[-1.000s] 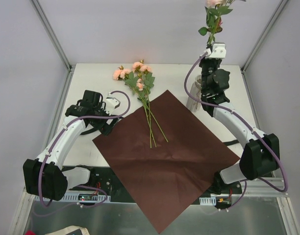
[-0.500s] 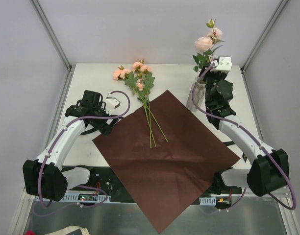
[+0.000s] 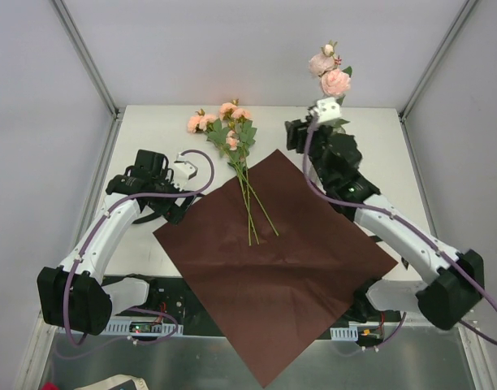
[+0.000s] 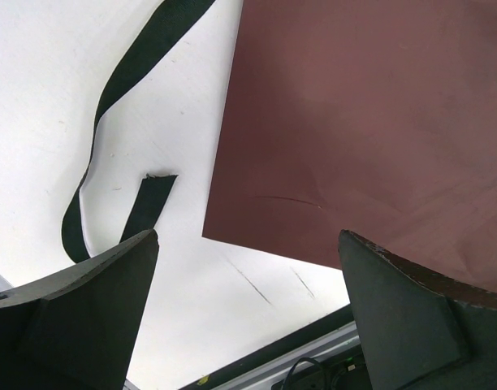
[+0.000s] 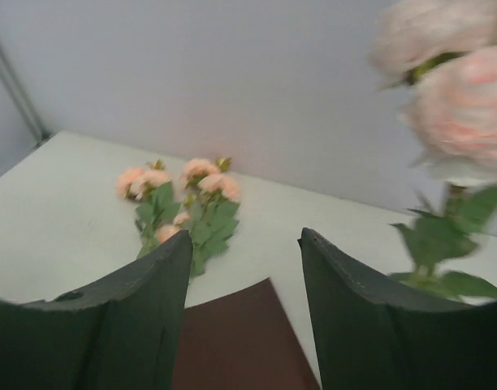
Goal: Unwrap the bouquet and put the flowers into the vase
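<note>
The right gripper (image 5: 244, 244) is up at the far right of the table (image 3: 151, 130), its jaws parted about halfway with nothing between them. The 2 pink blooms (image 3: 336, 82) stand just to its right, outside the gap. The foot of their leafy stem is hidden behind the arm, so I cannot tell whether it sits in the vase. The other flowers (image 3: 236, 138) lie at the far middle of the table, stems running down onto the dark red paper (image 3: 289, 268) — well apart from both grippers. The left gripper (image 4: 248, 244) hangs over the paper's left edge, jaws spread wide and holding nothing. That edge lies under the gap, and the black ribbon (image 4: 127, 73) curls on bare table just beside it.
</note>
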